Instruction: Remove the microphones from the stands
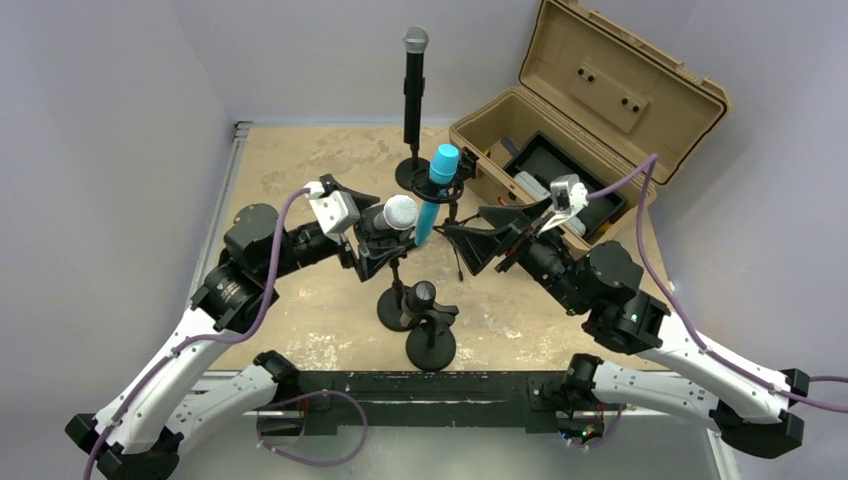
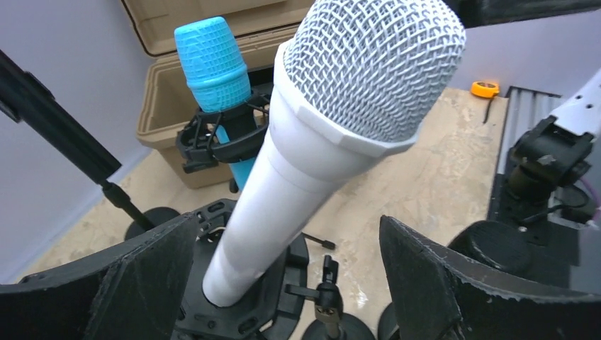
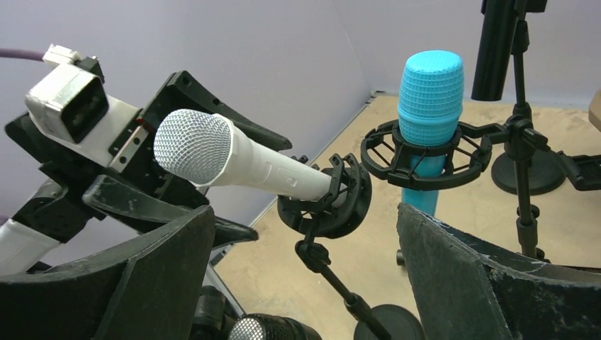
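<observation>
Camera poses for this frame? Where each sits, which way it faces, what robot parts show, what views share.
Top external: above and behind the bases, facing down over the table; both arms, left tool, right tool.
Left wrist: on the left arm, facing along the white microphone toward the tan case; own fingers.
Right wrist: on the right arm, facing left at the blue microphone and left tool; own fingers.
Shared: all three show both those microphones.

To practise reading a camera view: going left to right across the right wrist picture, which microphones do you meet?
White microphone with silver mesh head → blue mesh-topped microphone in black ring mount → black microphone body on thin stand.
</observation>
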